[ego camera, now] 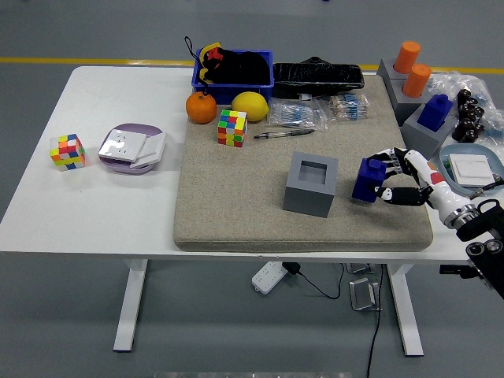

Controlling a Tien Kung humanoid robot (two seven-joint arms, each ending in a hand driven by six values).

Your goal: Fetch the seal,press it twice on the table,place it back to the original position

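1. The pressing part of the job looks to be under way: the right hand (pixel 402 179) has the blue seal (pixel 368 179) in its grip, out on the beige mat (pixel 236 205), just to the right of the grey holder block (pixel 311 184) with the square hole in its top.

2. The seal sits slightly tilted, and from where I stand I can't say whether its base is flat on the mat or just off it.

3. The fingers (pixel 391 156) are curled around the seal's right side, with the thumb below and the others over the top. It's a narrow grip closed on the block, not a loose one.

4. I'd judge the next move calls for a straight push down to make a clean stamp, keeping the seal level, and later a careful line-up over the square hole to drop it back in.

5. The left arm isn't anywhere to be seen.
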